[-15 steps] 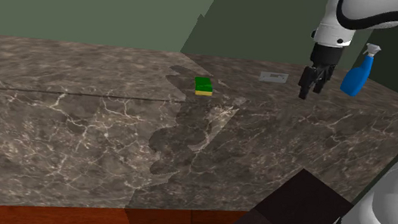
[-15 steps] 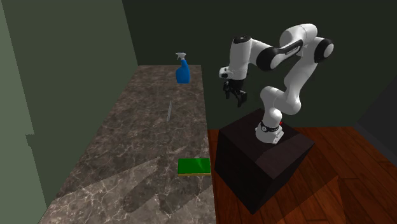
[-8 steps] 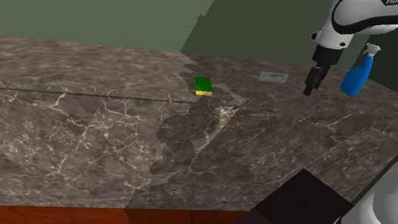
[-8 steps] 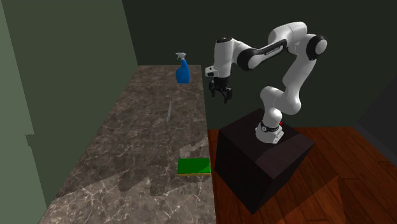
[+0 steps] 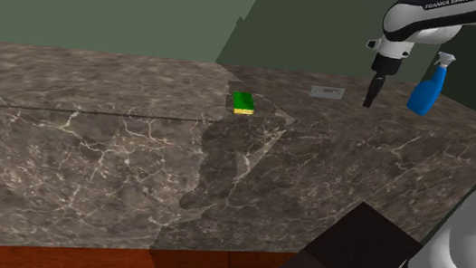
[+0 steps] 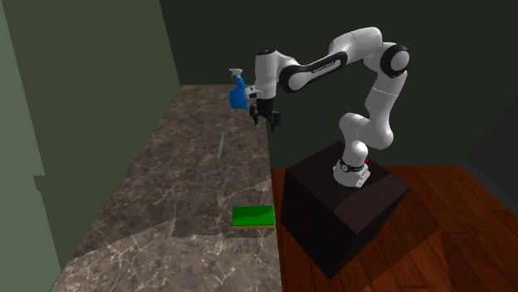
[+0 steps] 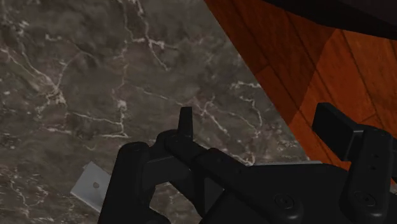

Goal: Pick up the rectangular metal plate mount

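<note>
Approach step, I judge: the gripper (image 5: 370, 99), open and empty, hangs above the counter (image 5: 116, 152). The flat plate mount (image 5: 327, 92) stands at its nine o'clock in the shoulder view. The next move calls for centring over it, then descending.

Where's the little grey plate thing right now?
In the shoulder view the grey plate stands on its long edge on the marble counter, far back, between the green sponge and the blue spray bottle, just left of the hanging gripper.
</note>
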`<act>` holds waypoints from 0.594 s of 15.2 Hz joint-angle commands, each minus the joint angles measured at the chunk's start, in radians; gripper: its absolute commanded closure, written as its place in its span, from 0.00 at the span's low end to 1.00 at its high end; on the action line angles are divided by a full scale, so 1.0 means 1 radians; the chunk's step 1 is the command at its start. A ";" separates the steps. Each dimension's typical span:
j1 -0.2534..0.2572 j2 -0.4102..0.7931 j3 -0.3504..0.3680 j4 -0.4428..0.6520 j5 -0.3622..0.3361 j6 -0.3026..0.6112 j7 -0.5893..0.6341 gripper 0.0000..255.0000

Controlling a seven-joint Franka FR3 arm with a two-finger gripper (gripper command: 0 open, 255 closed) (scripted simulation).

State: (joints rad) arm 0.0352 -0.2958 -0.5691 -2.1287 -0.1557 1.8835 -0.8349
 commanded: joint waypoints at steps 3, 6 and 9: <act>0.028 0.170 -0.088 0.135 0.102 0.029 -0.214 0.00; 0.019 0.320 -0.135 0.257 0.217 0.028 -0.385 0.00; -0.028 0.478 -0.145 0.400 0.341 0.001 -0.545 0.00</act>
State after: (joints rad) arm 0.0215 0.1354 -0.7120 -1.7719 0.1451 1.8934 -1.3237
